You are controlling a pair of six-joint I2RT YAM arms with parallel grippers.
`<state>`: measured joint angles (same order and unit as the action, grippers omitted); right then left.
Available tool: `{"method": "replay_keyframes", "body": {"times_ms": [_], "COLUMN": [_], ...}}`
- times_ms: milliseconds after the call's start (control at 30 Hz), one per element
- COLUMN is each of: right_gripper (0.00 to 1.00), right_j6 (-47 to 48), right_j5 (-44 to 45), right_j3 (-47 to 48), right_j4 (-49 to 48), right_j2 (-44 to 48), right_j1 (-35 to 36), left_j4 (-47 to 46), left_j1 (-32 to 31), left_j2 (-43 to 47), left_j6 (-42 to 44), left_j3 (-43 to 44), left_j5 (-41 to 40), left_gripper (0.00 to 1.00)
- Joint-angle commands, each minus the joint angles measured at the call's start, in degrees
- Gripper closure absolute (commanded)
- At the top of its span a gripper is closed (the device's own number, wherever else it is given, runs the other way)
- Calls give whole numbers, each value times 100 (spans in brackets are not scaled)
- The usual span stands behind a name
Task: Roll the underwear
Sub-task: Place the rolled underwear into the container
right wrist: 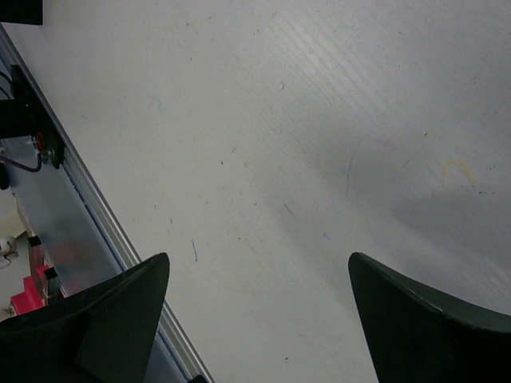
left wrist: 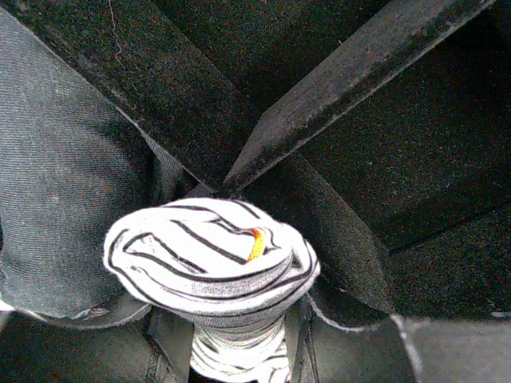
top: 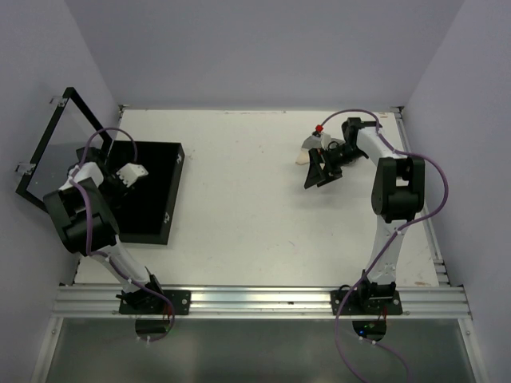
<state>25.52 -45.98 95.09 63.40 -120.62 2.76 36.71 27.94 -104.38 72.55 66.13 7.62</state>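
My left gripper (top: 128, 175) is shut on a rolled white underwear with thin black stripes (left wrist: 211, 259) and holds it over the open black box (top: 156, 163). The roll also shows in the top view (top: 132, 172). In the left wrist view the roll hangs above the box's black dividers (left wrist: 319, 104), and a dark grey garment (left wrist: 64, 167) lies in the compartment to the left. My right gripper (top: 321, 180) is open and empty above the bare table (right wrist: 319, 120). A small cream and grey cloth (top: 308, 150) lies just behind it.
The box's hinged lid (top: 48, 152) stands open against the left wall. White walls close in the table on the left, back and right. A metal rail (top: 255, 302) runs along the near edge and shows in the right wrist view (right wrist: 88, 215).
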Motion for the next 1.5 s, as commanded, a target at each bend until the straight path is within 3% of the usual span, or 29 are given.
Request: {"method": "replay_keyframes", "body": {"times_ms": [0, 167, 467, 867, 1467], "right_gripper": [1, 1, 1, 1, 1], "right_j6": [129, 155, 164, 155, 199], "right_j5": [-96, -122, -192, -236, -324], "right_j3": [36, 1, -52, -52, -69], "right_j4": [41, 32, -11, -20, 24], "right_j2": [144, 161, 205, 232, 232], "right_j1": [-4, -4, -4, 5, 5], "left_j4": [152, 275, 574, 662, 961], "left_j1": [-131, -166, -281, -342, -421], "left_j2": [-866, -426, -39, 207, 664], "left_j6": [-233, -294, -312, -251, -233], "left_j3": [-698, -522, -144, 14, 550], "left_j5": [-613, -437, -314, -357, -393], "left_gripper": [89, 71, 55, 44, 38]}}
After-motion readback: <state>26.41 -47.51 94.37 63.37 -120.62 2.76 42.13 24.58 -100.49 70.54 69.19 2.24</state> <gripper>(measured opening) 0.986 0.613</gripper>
